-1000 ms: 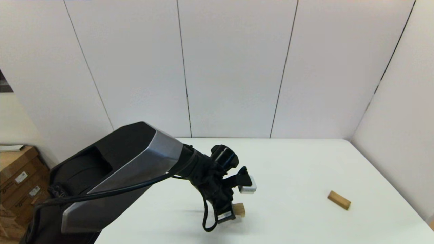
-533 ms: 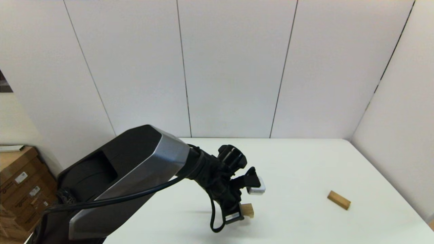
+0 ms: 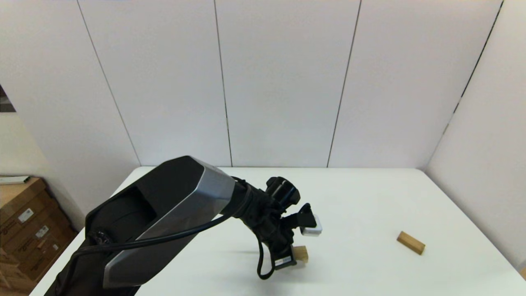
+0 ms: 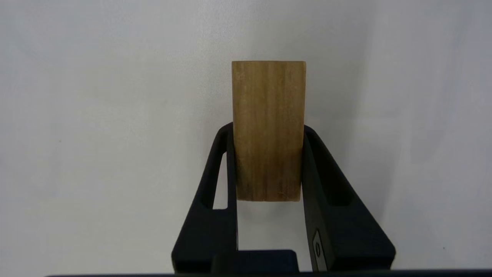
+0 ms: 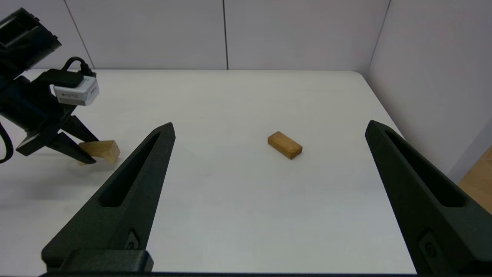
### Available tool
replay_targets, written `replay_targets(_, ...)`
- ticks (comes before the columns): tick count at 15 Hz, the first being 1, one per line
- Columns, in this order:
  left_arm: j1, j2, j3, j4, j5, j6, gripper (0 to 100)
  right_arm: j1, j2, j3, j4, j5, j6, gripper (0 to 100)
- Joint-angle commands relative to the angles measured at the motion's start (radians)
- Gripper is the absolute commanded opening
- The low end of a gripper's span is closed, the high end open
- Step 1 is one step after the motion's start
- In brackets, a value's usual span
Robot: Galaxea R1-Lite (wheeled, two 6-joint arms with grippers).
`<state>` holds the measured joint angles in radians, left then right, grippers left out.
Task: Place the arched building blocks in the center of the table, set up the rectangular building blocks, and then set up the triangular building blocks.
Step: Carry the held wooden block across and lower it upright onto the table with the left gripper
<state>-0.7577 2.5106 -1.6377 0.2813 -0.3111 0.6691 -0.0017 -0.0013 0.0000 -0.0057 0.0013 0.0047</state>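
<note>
My left gripper is shut on the arched building block, a light-wood oblong, at the table's middle front. The left wrist view shows the block flat face up between my two fingers, very close to the white table; its hollow is hidden. The right wrist view shows the same block in the left gripper. The rectangular building block, darker brown, lies flat at the right. My right gripper hangs open above the table's front. The triangular building block is out of view.
The table's right edge runs close to a white side wall, and the back edge meets a panelled wall. Cardboard boxes stand on the floor at the left. Bare white tabletop lies between the two blocks.
My left arm has carried the arched block a little to the right over the table, then nearly stopped. The rectangular block has not moved.
</note>
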Motion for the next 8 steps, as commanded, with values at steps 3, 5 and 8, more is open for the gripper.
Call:
replay_targets(3, 0.0, 0.002, -0.013, 0.072, -0.002, 0.004, 0, 0.0, 0.0, 0.002, 0.0, 0.0, 0.0, 100)
replay_targets(5, 0.0, 0.002, -0.013, 0.072, -0.006, 0.006, 0, 0.0, 0.0, 0.002, 0.0, 0.0, 0.0, 100)
replay_targets(8, -0.006, 0.0, -0.013, 0.067, -0.02, 0.013, 0, 0.0, 0.0, 0.002, 0.0, 0.0, 0.0, 100)
